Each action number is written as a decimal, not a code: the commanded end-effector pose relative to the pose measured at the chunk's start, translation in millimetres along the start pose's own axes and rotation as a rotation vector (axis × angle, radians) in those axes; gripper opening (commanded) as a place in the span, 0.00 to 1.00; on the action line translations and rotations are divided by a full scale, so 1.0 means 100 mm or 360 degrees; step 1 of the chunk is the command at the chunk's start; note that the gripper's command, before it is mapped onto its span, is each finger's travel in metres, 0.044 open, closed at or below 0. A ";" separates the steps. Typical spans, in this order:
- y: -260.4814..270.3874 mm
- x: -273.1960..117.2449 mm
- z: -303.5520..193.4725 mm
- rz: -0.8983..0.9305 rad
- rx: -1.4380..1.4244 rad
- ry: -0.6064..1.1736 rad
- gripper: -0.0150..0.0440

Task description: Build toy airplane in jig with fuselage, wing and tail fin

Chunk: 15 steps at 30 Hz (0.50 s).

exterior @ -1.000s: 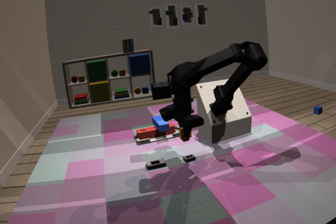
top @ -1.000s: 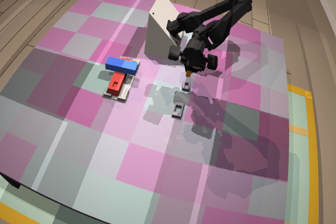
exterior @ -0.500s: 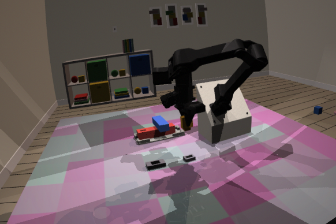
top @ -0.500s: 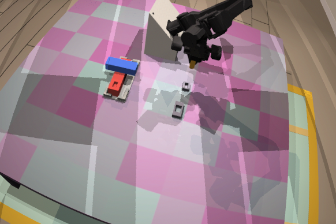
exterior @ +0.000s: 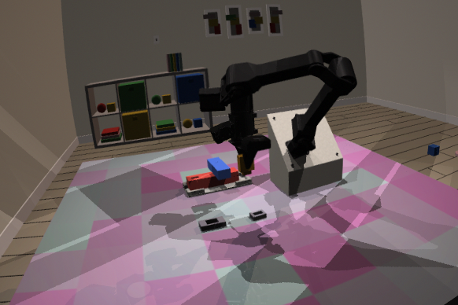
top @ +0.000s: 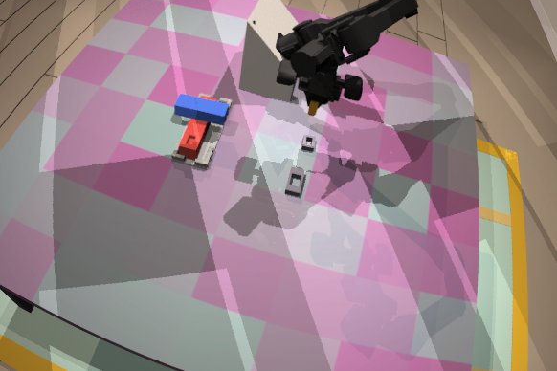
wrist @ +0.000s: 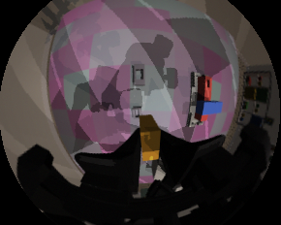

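Note:
The red fuselage (top: 192,146) (exterior: 202,181) (wrist: 206,93) lies along the light grey cradle (top: 208,156) (exterior: 220,189) (wrist: 193,101) and looks flat in it. The blue wing (top: 201,108) (exterior: 219,168) (wrist: 209,108) lies across its top; its tab is hidden. A dark socket opening shows at the fuselage's end away from the wing. My gripper (top: 313,104) (exterior: 246,163) (wrist: 146,129) is shut on the orange-yellow tail fin (top: 312,109) (exterior: 240,165) (wrist: 151,147). It holds the fin above the table, beside the cradle and clear of it; the fin's tab is not clear to see.
Two grey hollow holders stand on the table: a larger one (top: 293,192) (exterior: 214,227) and a smaller one (top: 308,148) (exterior: 258,218). Both look empty. A pale slant-topped box (top: 265,69) (exterior: 315,179) stands behind, close to the arm. A shelf is by the far wall.

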<state>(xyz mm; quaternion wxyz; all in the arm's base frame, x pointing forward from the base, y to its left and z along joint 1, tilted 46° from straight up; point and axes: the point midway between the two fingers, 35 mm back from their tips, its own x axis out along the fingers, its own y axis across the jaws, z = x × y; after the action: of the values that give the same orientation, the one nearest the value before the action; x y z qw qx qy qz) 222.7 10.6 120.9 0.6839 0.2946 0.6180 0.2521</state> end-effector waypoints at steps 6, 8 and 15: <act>-0.20 -0.01 0.18 -0.0011 0.0005 0.0001 0.25; -0.25 -0.01 0.21 -0.0012 0.0006 0.0001 0.25; -0.40 -0.01 0.33 -0.0016 0.0009 0.0000 0.25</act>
<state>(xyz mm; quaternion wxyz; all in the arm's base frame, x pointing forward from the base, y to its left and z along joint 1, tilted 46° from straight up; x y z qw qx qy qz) 248.4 -14.0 102.0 0.6847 0.2945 0.6186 0.2486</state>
